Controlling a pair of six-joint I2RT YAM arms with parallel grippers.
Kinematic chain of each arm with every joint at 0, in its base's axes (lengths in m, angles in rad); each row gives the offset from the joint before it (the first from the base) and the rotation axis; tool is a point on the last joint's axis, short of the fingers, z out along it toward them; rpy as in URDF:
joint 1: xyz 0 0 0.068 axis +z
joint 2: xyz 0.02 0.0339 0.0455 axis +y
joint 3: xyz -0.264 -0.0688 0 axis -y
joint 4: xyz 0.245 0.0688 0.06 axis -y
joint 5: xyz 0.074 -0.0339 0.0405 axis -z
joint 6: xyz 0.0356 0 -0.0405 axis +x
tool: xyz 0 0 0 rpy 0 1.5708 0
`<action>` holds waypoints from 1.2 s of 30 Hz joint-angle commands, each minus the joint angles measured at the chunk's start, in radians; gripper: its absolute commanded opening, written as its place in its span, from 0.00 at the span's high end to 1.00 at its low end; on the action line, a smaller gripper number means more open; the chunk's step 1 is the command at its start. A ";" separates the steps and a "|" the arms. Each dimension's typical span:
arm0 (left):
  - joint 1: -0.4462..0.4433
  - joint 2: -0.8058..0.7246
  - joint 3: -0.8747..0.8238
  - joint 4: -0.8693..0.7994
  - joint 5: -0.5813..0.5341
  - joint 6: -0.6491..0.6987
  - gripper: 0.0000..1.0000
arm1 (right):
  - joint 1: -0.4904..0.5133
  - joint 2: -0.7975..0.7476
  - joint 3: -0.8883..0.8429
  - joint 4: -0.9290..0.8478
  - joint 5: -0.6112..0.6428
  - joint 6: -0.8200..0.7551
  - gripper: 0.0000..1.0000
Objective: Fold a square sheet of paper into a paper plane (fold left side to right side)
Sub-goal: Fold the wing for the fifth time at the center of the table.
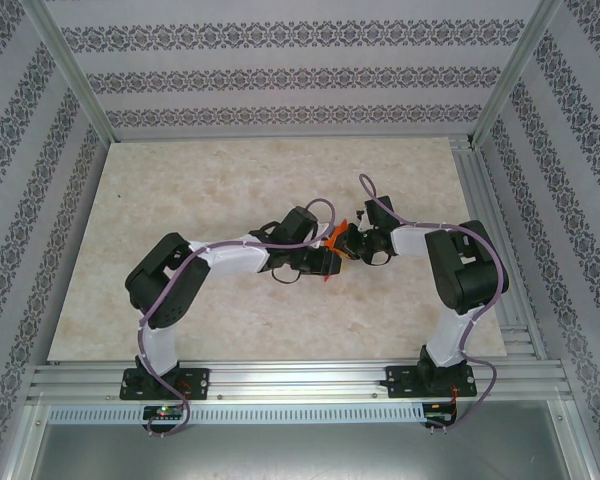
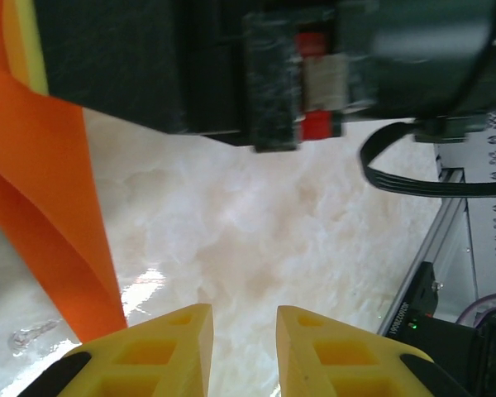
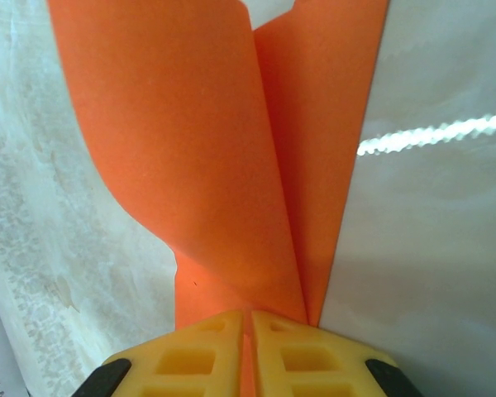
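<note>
The orange sheet of paper (image 3: pixel 207 149) is folded into long overlapping flaps and stands up off the table. My right gripper (image 3: pixel 250 313) is shut on its near end, and the paper passes between the yellow fingers (image 3: pixel 207 347). In the top view the paper (image 1: pixel 332 236) shows as a small orange patch between the two grippers at the table's middle. My left gripper (image 2: pixel 244 310) is open by a narrow gap with only bare table between its fingertips. The paper (image 2: pixel 41 190) hangs close beside it. From above, the left gripper (image 1: pixel 327 262) sits close beside the right gripper (image 1: pixel 346 243).
The marble-patterned table (image 1: pixel 230 190) is bordered by patterned walls. An aluminium rail (image 1: pixel 500 240) runs along the right edge, and another (image 1: pixel 300 380) runs along the front by the arm bases. The right arm's black wrist (image 2: pixel 314 58) is close in front of the left gripper.
</note>
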 commanded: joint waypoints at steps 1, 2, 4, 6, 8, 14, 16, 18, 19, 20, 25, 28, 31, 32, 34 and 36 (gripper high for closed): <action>-0.003 0.028 0.028 0.005 -0.008 0.003 0.72 | 0.012 0.055 -0.013 -0.085 0.079 -0.025 0.88; -0.003 0.034 0.027 -0.002 -0.014 0.006 0.72 | 0.012 0.056 -0.011 -0.087 0.079 -0.025 0.87; -0.003 0.045 0.026 -0.011 -0.024 0.011 0.72 | 0.011 0.054 -0.008 -0.090 0.080 -0.026 0.87; -0.003 0.056 0.020 -0.012 -0.033 0.011 0.72 | 0.012 0.054 -0.007 -0.094 0.080 -0.029 0.87; -0.003 0.062 0.016 -0.017 -0.040 0.014 0.72 | 0.012 0.052 -0.007 -0.095 0.082 -0.031 0.87; -0.005 0.078 0.011 -0.031 -0.046 0.026 0.72 | 0.011 0.051 -0.007 -0.098 0.085 -0.032 0.87; -0.005 0.080 0.001 -0.021 -0.046 0.021 0.72 | 0.011 0.051 -0.007 -0.101 0.084 -0.034 0.87; -0.005 0.080 -0.004 -0.021 -0.050 0.022 0.72 | 0.011 0.049 -0.007 -0.100 0.087 -0.034 0.87; -0.005 0.080 -0.006 -0.021 -0.052 0.023 0.72 | 0.011 0.049 -0.005 -0.102 0.087 -0.034 0.87; -0.004 0.081 -0.008 -0.020 -0.053 0.023 0.72 | 0.012 0.049 -0.005 -0.102 0.087 -0.034 0.87; -0.008 0.090 -0.022 -0.002 -0.046 0.013 0.72 | 0.012 0.049 -0.004 -0.103 0.088 -0.035 0.87; -0.013 0.093 -0.038 0.013 -0.047 0.004 0.72 | 0.009 0.045 -0.004 -0.099 0.087 -0.037 0.87; -0.017 0.095 -0.052 0.023 -0.049 -0.004 0.72 | 0.009 0.044 -0.001 -0.101 0.087 -0.040 0.87; -0.018 0.095 -0.054 0.025 -0.049 -0.005 0.72 | 0.009 0.043 0.001 -0.100 0.087 -0.038 0.87; -0.020 0.097 -0.060 0.030 -0.048 -0.010 0.72 | 0.008 0.045 0.001 -0.101 0.086 -0.040 0.87; -0.024 0.097 -0.065 0.032 -0.048 -0.015 0.72 | 0.009 0.046 0.001 -0.101 0.086 -0.040 0.87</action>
